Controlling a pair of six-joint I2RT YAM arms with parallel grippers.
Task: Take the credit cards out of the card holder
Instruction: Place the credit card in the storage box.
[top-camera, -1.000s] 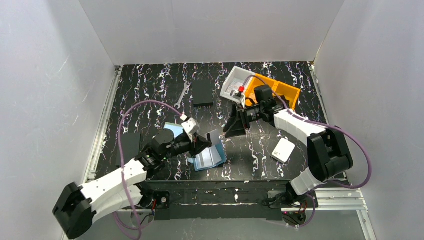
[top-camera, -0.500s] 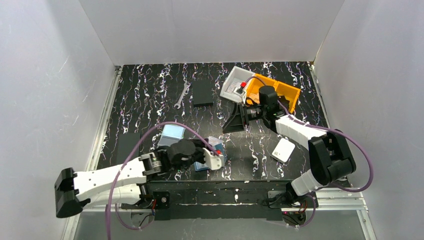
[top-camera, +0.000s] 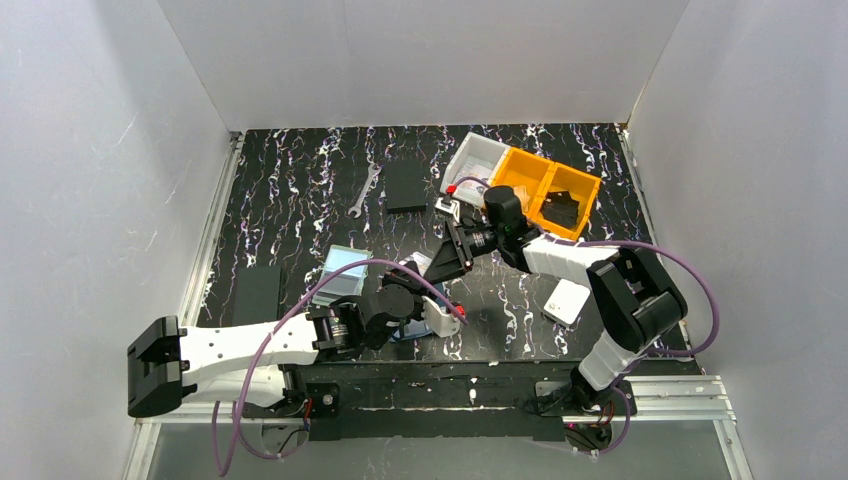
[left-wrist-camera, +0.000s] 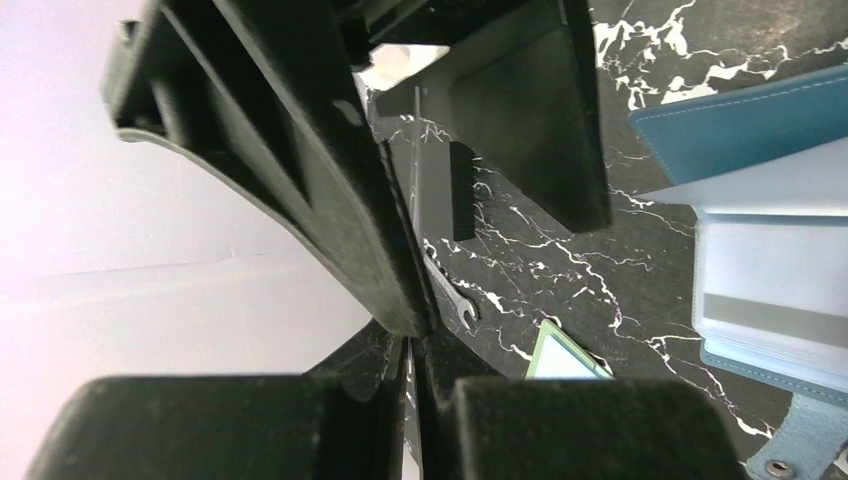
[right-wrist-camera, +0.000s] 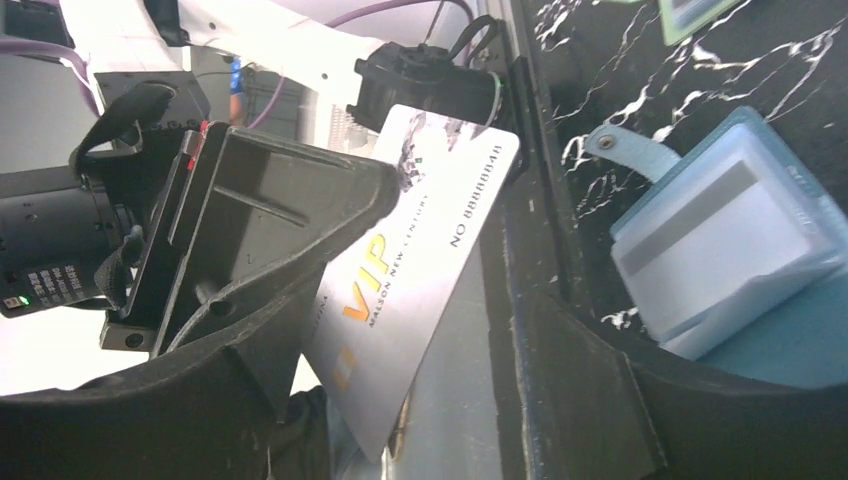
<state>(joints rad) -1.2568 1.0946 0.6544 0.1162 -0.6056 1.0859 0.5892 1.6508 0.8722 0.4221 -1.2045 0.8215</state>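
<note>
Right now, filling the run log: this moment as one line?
left end effector: shut on credit card | right end effector: open, at card | card holder: lying open

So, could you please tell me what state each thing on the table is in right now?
Left pincer: shut on the silver card.
Right pincer: open, fingers either side of that card.
Silver card: held off the table.
Card holder: lying open on the table.
Pale card holder: flat on the table.

Blue card holder (left-wrist-camera: 740, 130), silver credit card (right-wrist-camera: 420, 280) (gold lettering), black table (top-camera: 300, 180) veined white.
</note>
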